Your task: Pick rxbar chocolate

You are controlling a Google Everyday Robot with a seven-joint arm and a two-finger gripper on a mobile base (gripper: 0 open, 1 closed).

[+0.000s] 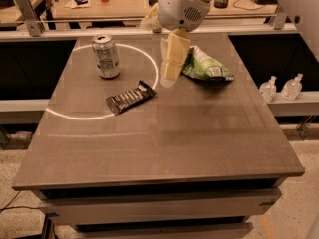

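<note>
The rxbar chocolate [130, 97] is a slim black glossy bar with pale lettering. It lies flat on the grey table [159, 133], left of centre, tilted with its right end farther back. My gripper [170, 72] hangs from the white arm above the table, just right of the bar's far end and a little behind it. It touches nothing and holds nothing.
A silver drink can [106, 56] stands upright behind and left of the bar. A green-and-white chip bag [206, 65] lies just right of the gripper. A bright ring of light curves across the table's left half. Two small bottles [281, 87] stand on a ledge at right.
</note>
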